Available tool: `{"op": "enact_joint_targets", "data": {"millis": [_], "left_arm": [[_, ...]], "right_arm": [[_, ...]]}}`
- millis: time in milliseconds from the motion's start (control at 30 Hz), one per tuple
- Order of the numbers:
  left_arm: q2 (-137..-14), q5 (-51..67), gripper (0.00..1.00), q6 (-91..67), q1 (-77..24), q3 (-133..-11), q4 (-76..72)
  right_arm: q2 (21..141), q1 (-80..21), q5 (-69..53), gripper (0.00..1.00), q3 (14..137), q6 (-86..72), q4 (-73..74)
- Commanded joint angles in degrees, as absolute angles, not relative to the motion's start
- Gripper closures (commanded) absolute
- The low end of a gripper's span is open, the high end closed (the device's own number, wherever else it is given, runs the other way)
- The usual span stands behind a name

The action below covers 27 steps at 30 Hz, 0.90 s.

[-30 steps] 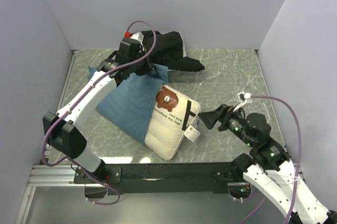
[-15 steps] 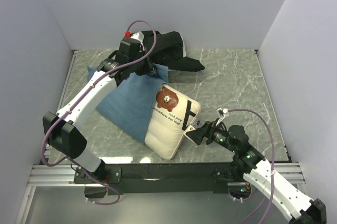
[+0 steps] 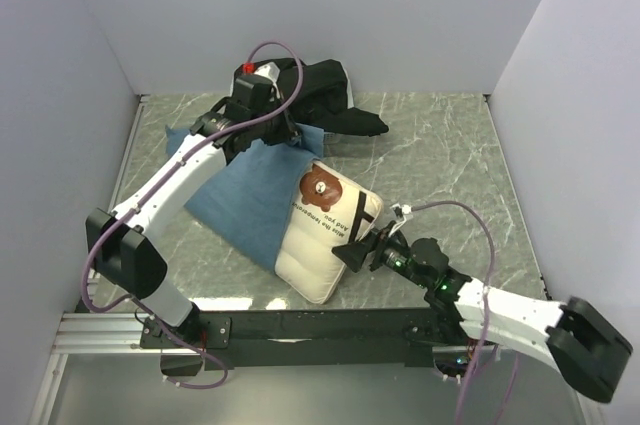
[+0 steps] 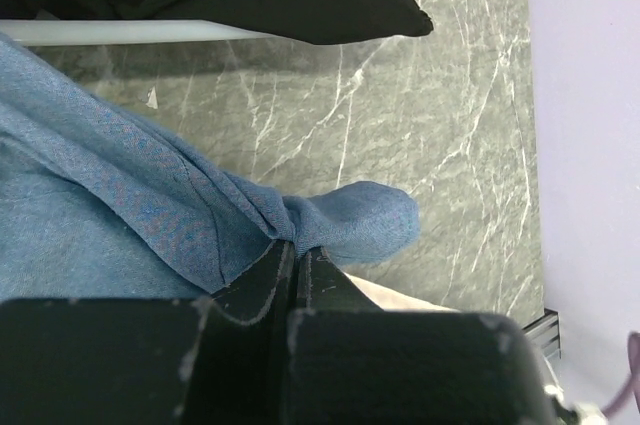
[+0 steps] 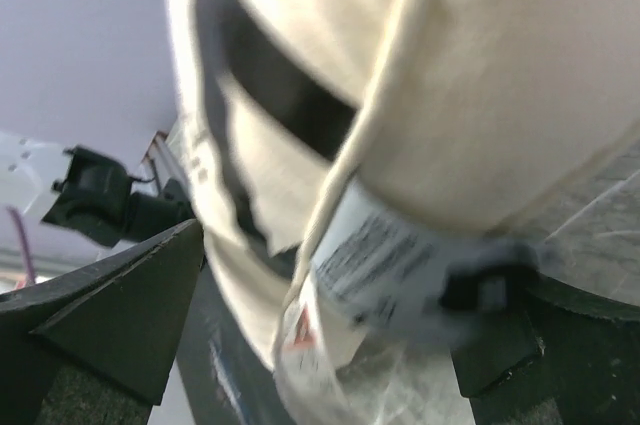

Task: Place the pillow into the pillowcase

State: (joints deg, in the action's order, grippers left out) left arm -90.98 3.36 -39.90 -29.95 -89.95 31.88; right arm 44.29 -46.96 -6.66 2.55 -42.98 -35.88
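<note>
Left fingers [image 4: 250, 280] pinched on pillowcase [image 4: 120, 215] corner; right fingers [image 5: 110, 305] wide around blurred pillow [image 5: 480, 95] edge.

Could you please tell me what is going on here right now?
The left gripper is shut on a bunched corner of the blue pillowcase at the far side of the table. The right gripper, jaws wide open, sits at the near edge of the cream pillow by its white tag, not yet closed on it. The pillow lies partly inside the pillowcase, its right part sticking out.
</note>
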Motion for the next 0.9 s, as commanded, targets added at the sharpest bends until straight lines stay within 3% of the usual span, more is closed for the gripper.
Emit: {"op": "enact_joint_targets", "data": {"millis": [0, 133, 200, 233, 267, 300, 333, 367, 467, 567, 867], "left_arm": [[-89.47, 4.83, 0.99, -41.04, -31.46, -90.62, 26.9], [-89.12, 4.92, 0.99, -40.87, -33.04, -89.65, 26.11], [-89.03, 5.71, 0.96, -38.94, -34.71, -89.21, 26.27], [-88.86, 5.36, 0.93, -38.07, -35.33, -89.21, 26.63], [-88.25, 3.8, 0.82, -37.01, -36.03, -89.03, 27.24], [-87.89, 2.56, 0.75, -34.39, -37.43, -88.86, 28.99], [-87.19, 0.37, 0.66, -33.41, -38.14, -88.68, 30.05], [-85.19, -1.3, 0.45, -31.83, -38.67, -87.64, 30.84], [-78.78, -9.04, 0.16, -29.89, -40.78, -83.87, 30.59], [-73.06, -15.19, 0.07, -28.39, -42.97, -80.79, 31.2], [-69.08, -28.55, 0.01, -33.39, -55.8, -65.77, 35.6]], "right_arm": [[53.15, -47.72, -1.94, 0.0, 2.9, -44.91, -52.9], [58.7, -48.16, -1.93, 0.03, 5.27, -46.4, -57.91], [59.06, -48.34, -1.85, 0.18, 6.24, -47.1, -58.36], [58.54, -48.51, -1.67, 0.29, 6.41, -47.37, -57.32], [57.75, -48.6, -1.41, 0.66, 6.5, -47.37, -56.09], [55.39, -48.69, -0.88, 0.85, 7.11, -47.29, -54.07], [53.89, -48.6, -0.1, 0.98, 7.38, -47.37, -49.09], [52.4, -48.78, 1.39, 1.0, 7.56, -46.76, -47.04], [45.89, -49.04, 2.81, 1.0, 7.47, -46.06, -40.97], [41.67, -49.13, 3.43, 1.0, 9.31, -44.21, -34.03], [38.93, -49.22, 1.06, 1.0, 13.97, -42.63, -26.46]]}}
